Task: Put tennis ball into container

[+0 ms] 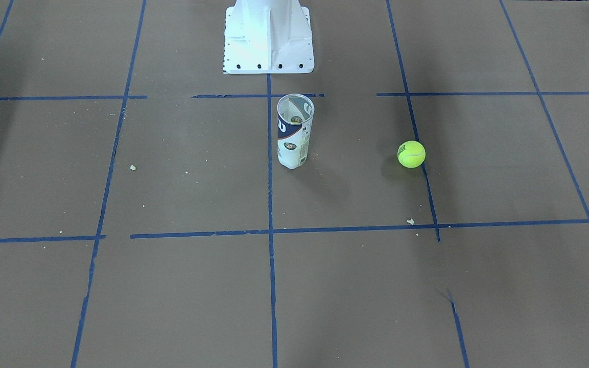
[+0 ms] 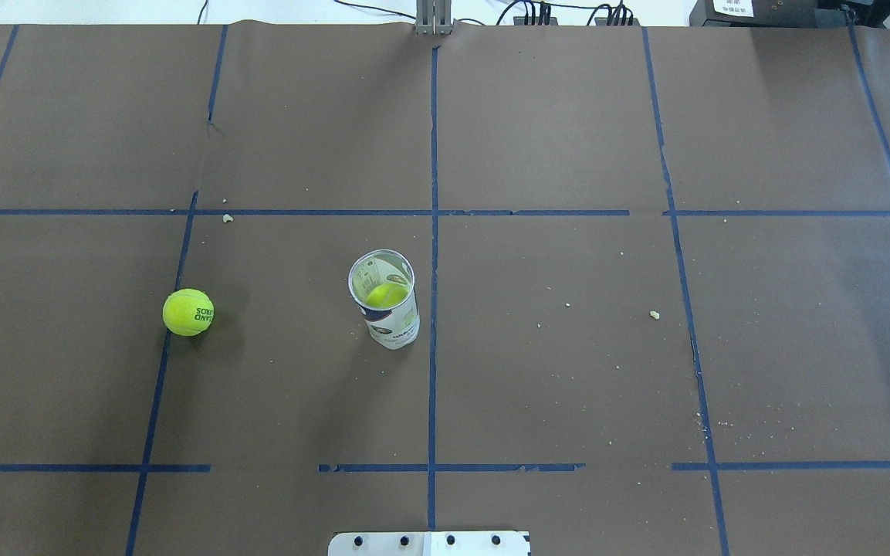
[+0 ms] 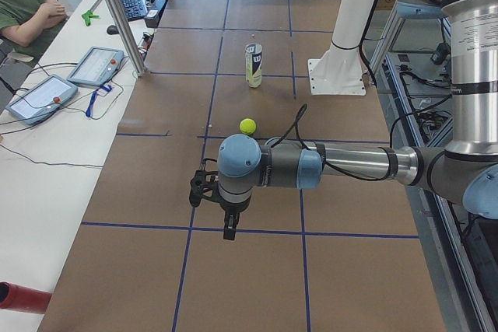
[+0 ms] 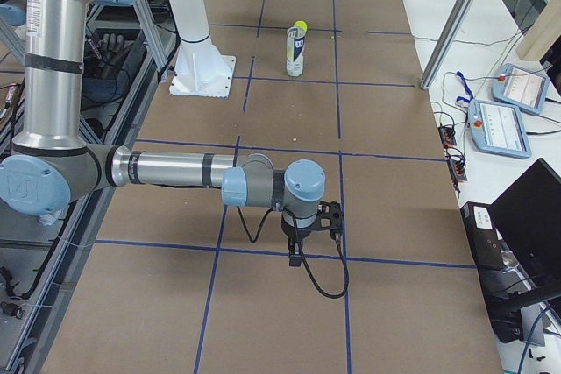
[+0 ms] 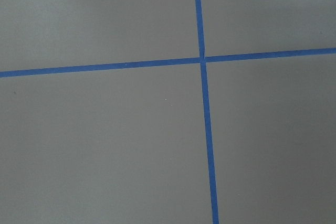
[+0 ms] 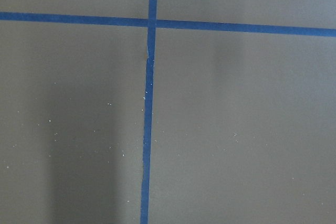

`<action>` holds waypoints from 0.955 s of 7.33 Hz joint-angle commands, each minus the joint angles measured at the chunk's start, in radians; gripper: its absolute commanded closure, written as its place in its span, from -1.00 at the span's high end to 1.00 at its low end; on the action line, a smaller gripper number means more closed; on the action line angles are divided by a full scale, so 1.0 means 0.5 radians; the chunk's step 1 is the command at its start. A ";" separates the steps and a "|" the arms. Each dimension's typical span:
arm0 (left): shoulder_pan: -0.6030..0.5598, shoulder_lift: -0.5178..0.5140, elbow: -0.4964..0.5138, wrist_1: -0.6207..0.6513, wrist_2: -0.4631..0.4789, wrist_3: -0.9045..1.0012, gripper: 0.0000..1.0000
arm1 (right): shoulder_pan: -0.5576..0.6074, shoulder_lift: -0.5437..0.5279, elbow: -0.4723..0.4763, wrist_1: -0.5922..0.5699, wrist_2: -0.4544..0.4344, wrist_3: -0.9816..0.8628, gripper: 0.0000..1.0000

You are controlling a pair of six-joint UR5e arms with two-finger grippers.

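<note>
Both grippers are open. The left gripper (image 3: 204, 190) is seen only from the table's left end and the right gripper (image 4: 330, 216) only from its right end. Each is pointed down over bare paper, well apart from the task's things. Both wrist views are filled by brown paper and crossing tape, which fits arms held out toward the table's ends, presumably so that the middle is kept free.

The table (image 2: 568, 371) is covered in brown paper and marked into a grid by blue tape lines (image 2: 433, 386). The white pedestal base (image 1: 268, 38) is set at the robot's edge, on the centre line.

The container (image 2: 387, 305) is stood upright just beside the centre line, on the robot's left of it, with its mouth uncapped and turned up. So placed, it can be loaded from straight above and is likely within reach of either arm. A yellow-green patch is seen through its mouth from overhead; that is a ball already inside.

The tennis ball (image 2: 187, 312) is found lying on a tape line on the robot's left side, well apart from the container and not yet grasped. The left arm is therefore judged the natural one for the pick.

Pale crumbs (image 2: 654, 314) are scattered over the paper.
</note>
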 commanded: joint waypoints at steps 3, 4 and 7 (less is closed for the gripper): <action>0.006 0.000 0.002 -0.003 -0.003 -0.009 1.00 | 0.000 -0.001 0.000 0.000 0.000 0.000 1.00; 0.006 -0.061 -0.007 -0.040 -0.006 -0.018 1.00 | 0.000 -0.001 0.000 0.000 0.000 0.000 1.00; 0.000 -0.166 0.085 -0.071 -0.018 0.006 1.00 | 0.000 -0.001 0.000 0.000 0.000 0.000 1.00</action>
